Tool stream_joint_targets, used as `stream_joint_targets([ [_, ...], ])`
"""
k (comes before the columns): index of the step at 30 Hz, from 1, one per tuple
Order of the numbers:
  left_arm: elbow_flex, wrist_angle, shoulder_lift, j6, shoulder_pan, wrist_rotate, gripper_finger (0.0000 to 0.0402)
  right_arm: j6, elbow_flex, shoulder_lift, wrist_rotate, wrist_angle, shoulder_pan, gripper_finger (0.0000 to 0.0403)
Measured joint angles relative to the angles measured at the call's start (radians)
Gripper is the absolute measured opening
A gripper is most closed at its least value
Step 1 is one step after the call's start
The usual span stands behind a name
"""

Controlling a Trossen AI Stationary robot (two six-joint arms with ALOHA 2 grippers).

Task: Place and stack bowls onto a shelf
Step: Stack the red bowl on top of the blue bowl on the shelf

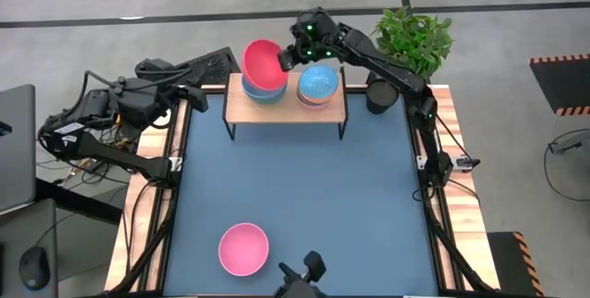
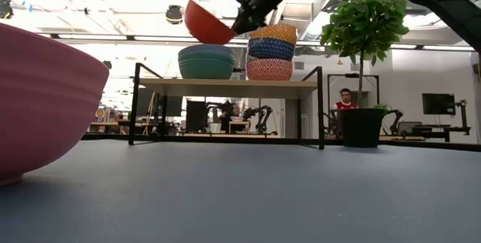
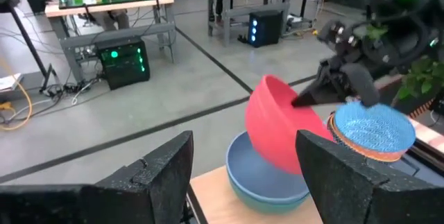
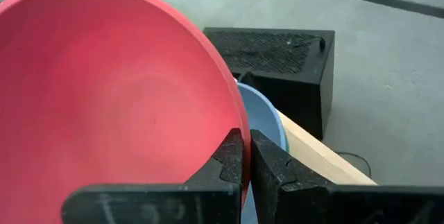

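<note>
1. While the pink bowl (image 1: 243,248) waits nearest on the blue surface (image 1: 304,187), my left claw (image 1: 189,95) idles spread beside the shelf (image 1: 286,109).
2. My right claw (image 1: 293,55) pinches the red bowl (image 1: 264,64) by its rim, tilted above the grey-blue and green stack (image 2: 207,61).
3. Next I judge: level it, lower, release.

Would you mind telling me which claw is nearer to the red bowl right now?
The right claw: it grips the red bowl by its rim, tilted above the shelf. The left claw waits off the shelf's left end, open.
</note>
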Motion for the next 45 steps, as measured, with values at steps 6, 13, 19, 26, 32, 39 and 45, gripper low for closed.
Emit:
stream_joint_targets([
  [6,0.000,-0.024,0.000,-0.036,0.000,0.010,0.0241,0.002,-0.002,0.025,-0.036,-0.029,-0.005,0.0031],
  [13,0.000,-0.027,0.000,-0.038,0.000,0.018,0.0241,0.001,-0.002,0.026,-0.022,-0.041,-0.008,0.0057],
  [19,0.000,-0.027,0.000,-0.038,0.000,0.019,0.0241,-0.001,-0.002,0.026,-0.022,-0.043,-0.014,0.0089],
  [26,0.000,-0.040,0.000,-0.038,0.000,0.019,0.0241,-0.055,-0.002,0.026,-0.021,-0.011,-0.015,0.0110],
  [32,0.000,-0.042,0.000,-0.035,0.000,0.023,0.0241,-0.054,-0.001,0.018,-0.020,0.054,-0.025,0.0161],
  [39,0.000,-0.085,0.000,-0.042,-0.001,0.070,0.0241,-0.096,0.005,-0.026,-0.015,0.171,-0.027,0.0171],
  [45,0.000,-0.122,0.000,-0.062,0.000,0.070,0.0241,-0.140,0.000,0.017,-0.042,0.148,-0.012,0.0137],
])
